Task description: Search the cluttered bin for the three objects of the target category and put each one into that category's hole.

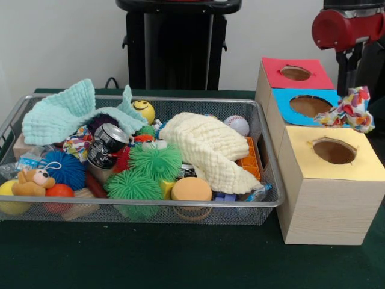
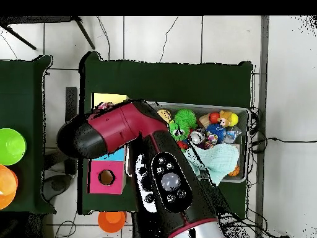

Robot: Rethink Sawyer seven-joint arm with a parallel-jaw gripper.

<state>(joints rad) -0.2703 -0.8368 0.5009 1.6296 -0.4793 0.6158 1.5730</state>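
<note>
Nearest in the front view, the wire-mesh bin [image 1: 272, 198] is seen on the left of the green table, heaped with toys, among them green spiky balls [image 1: 144, 171], a pale yellow cloth [image 1: 207, 150] and a mint cloth [image 1: 66, 114], with a second printed fabric bundle [image 1: 77, 144] lodged among the clutter at the bin's left. To the right, the yellow-surround hole [image 1: 334, 151] is seen in the nearest, largest wooden box [image 1: 325, 208]. Farther back, a printed fabric bundle [image 1: 351, 110] is seen hanging above the blue-surround hole [image 1: 310, 106] below the red arm [image 1: 346, 27]; the dark fingers can be made out, closed on the top of the bundle.
</note>
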